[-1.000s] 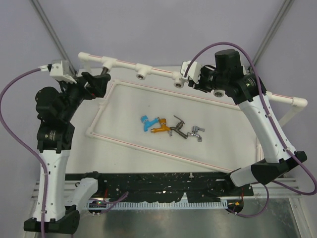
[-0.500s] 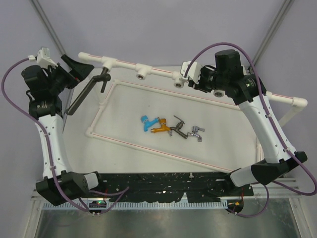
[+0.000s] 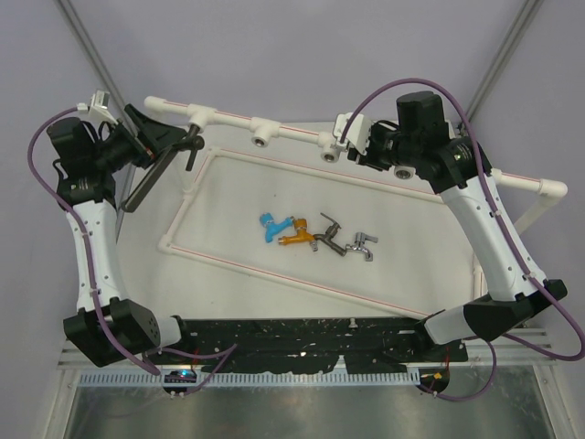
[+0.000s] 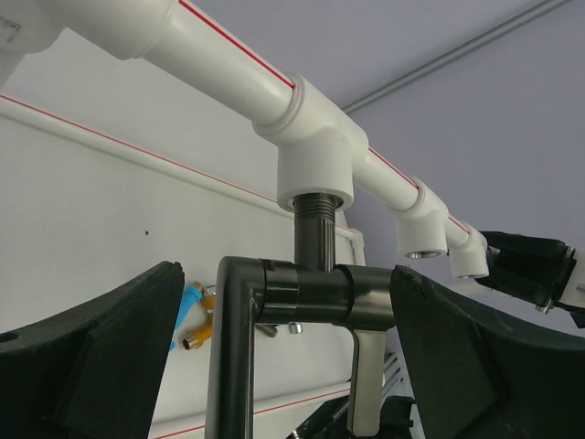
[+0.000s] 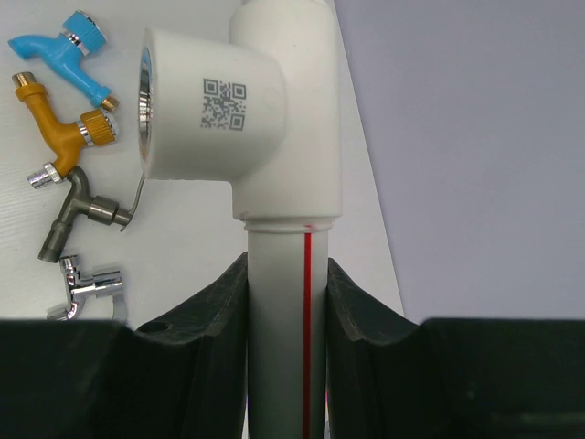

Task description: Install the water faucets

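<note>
Left claw (image 4: 285, 311): apart, straddling the big dark tap (image 3: 146, 178), not gripping.
Big dark tap: hangs from the far-left socket (image 4: 315, 155); thread shows, so probably not seated.
Right claw (image 5: 285, 306): clamped on the white pipe (image 5: 285, 137), bracing it.
Advice: grip the body squarely, twist along the thread, and avoid levering the long arm.
Small taps (image 3: 315, 233): four on the table, middle.

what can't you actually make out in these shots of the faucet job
- Left wrist: the large dark-grey faucet has its long arm cut off by the bottom edge, so the tip is unseen.
- Left wrist: how deep its thread sits is hidden inside the tee socket.
- Right wrist: the chrome faucet is partly hidden behind the right gripper, which is clamped on the white pipe.
</note>
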